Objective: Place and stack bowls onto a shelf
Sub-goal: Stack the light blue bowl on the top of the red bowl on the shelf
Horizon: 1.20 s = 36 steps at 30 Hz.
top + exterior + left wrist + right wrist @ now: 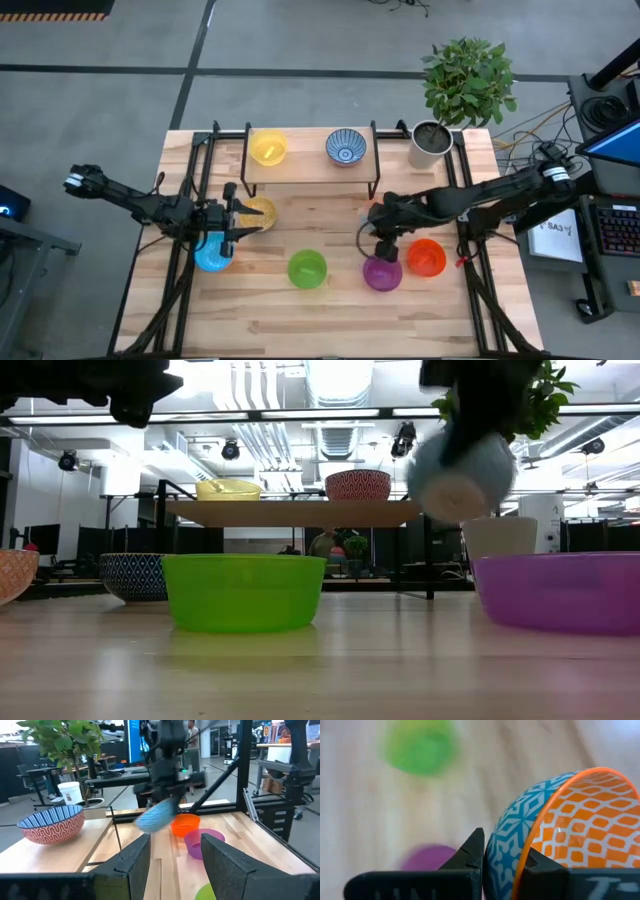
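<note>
**R arm holds patterned bowl above counter**

R gripper (502, 862) jaws clamped on rim of orange-and-blue patterned bowl (560, 835), lifted off counter (330, 300), above purple bowl (382, 272). L gripper (236, 220) jaws released, over blue bowl (212, 256) by gold-speckled bowl (258, 211). Shelf (305, 165) carries yellow bowl (268, 147) + blue-and-white bowl (345, 147). Green bowl (307, 269), orange-red bowl (427, 257) on counter.

Pretty bright overall, ceiling strip lights (330, 412) glaring in the low view. Smooth wooden tabletop (320, 660) shows soft reflections. The lifted blue-patterned bowl (156, 815) is motion-blurred; the right wrist background's totally out of focus.
</note>
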Motion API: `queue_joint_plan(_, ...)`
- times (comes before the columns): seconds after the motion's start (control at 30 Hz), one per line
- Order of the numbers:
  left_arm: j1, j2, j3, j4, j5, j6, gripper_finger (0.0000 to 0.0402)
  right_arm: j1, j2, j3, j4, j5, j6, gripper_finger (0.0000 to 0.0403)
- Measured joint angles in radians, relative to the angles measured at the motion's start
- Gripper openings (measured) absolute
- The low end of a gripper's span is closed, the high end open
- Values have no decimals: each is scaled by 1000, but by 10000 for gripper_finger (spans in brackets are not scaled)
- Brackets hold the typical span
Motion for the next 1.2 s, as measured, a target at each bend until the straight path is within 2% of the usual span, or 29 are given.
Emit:
queue_joint_plan(0.13, 0, 0, 0, 29, -15, 15, 157, 18, -24, 0, 213, -63, -115, 28)
queue_joint_plan(0.27, 0, 0, 0, 44, -15, 26, 157, 13, -23, 0, 375, -45, -279, 28)
queue_joint_plan(0.33, 0, 0, 0, 44, -15, 26, 157, -2, -23, 1, 422, 9, -370, 28)
queue_joint_plan(0.5, 0, 0, 0, 44, -16, 26, 157, -61, -17, 68, 411, 270, -589, 28)
queue_joint_plan(0.6, 0, 1, 0, 44, -15, 26, 157, -123, -11, 132, 409, 295, -690, 28)
queue_joint_plan(0.73, 0, 0, 0, 43, -16, 29, 157, -239, 30, 239, 299, 271, -713, 28)
queue_joint_plan(0.9, 0, 0, 0, 39, -16, 30, 157, -374, 139, 396, 74, 144, -720, 28)
queue_joint_plan(1.0, 0, 0, 0, 39, -16, 31, 157, -423, 210, 489, -50, 125, -741, 28)
queue_joint_plan(1.2, 0, 0, 0, 39, -16, 44, 157, -464, 305, 597, -158, 102, -766, 29)
